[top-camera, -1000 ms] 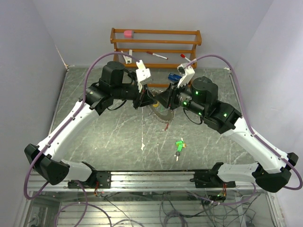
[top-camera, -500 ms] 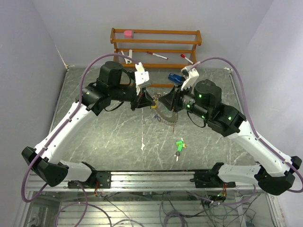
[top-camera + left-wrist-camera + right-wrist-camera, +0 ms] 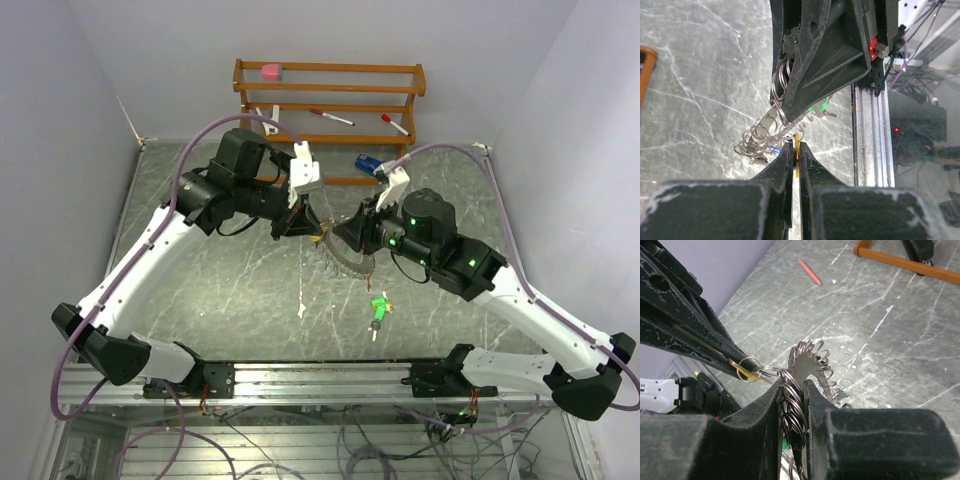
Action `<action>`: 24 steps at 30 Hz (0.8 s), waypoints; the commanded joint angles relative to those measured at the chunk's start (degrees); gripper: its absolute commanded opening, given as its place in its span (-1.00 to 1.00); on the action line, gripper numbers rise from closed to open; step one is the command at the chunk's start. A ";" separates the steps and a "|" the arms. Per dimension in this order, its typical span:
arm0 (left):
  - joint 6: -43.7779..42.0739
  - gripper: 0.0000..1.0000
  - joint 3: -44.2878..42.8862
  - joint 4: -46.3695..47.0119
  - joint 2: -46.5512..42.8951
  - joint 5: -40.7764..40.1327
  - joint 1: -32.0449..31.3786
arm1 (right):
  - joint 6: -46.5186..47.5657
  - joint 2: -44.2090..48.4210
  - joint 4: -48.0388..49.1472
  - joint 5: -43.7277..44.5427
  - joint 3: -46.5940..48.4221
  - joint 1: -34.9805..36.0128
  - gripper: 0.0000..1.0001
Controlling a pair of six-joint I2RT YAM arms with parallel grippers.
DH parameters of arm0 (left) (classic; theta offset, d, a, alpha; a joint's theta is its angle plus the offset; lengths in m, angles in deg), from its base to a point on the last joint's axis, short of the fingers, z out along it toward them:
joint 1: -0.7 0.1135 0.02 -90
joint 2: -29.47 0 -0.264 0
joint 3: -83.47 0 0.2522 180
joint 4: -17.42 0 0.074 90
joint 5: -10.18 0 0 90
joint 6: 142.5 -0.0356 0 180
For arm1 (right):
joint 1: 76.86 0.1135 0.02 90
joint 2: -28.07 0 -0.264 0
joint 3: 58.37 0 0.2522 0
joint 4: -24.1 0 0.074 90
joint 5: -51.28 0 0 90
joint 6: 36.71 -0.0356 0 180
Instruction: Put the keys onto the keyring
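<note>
The keyring [image 3: 809, 366], a pale flat ring strung with several small wire rings, hangs above the table. My right gripper [image 3: 792, 386] is shut on it, with a bunch of the wire rings squeezed between its pads. My left gripper [image 3: 796, 148] is shut on a yellow-orange key [image 3: 797, 151], and the key's small ring [image 3: 748, 368] sits right against the keyring's wire rings. From above, the two grippers [image 3: 316, 232] [image 3: 346, 236] meet tip to tip over mid-table with the keyring [image 3: 356, 263] hanging below them. A green key [image 3: 379, 309] lies loose on the table nearer the front.
A wooden rack [image 3: 330, 90] stands at the back with a pink object [image 3: 270, 71] and two red-capped pens [image 3: 330, 117] on it. A blue object [image 3: 367, 163] lies in front of the rack. A red pen [image 3: 810, 271] lies on the table.
Both grippers have come a little towards the front of the table together, carrying the keyring and the yellow-orange key. The right arm has come lower.
</note>
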 commanded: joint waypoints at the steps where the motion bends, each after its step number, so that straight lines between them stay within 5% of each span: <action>1: -1.92 -0.86 -1.72 -7.29 -0.23 2.62 -0.31 | 1.12 1.58 3.67 4.81 -3.23 -1.18 -0.81; 8: -3.99 -0.86 -2.35 -9.62 1.44 -1.78 -0.29 | 1.53 0.22 4.15 4.79 -5.64 -1.59 0.26; 24: -11.56 -0.86 4.16 -6.25 7.57 -15.95 3.43 | 3.17 3.10 -3.66 8.89 -7.32 -8.71 0.73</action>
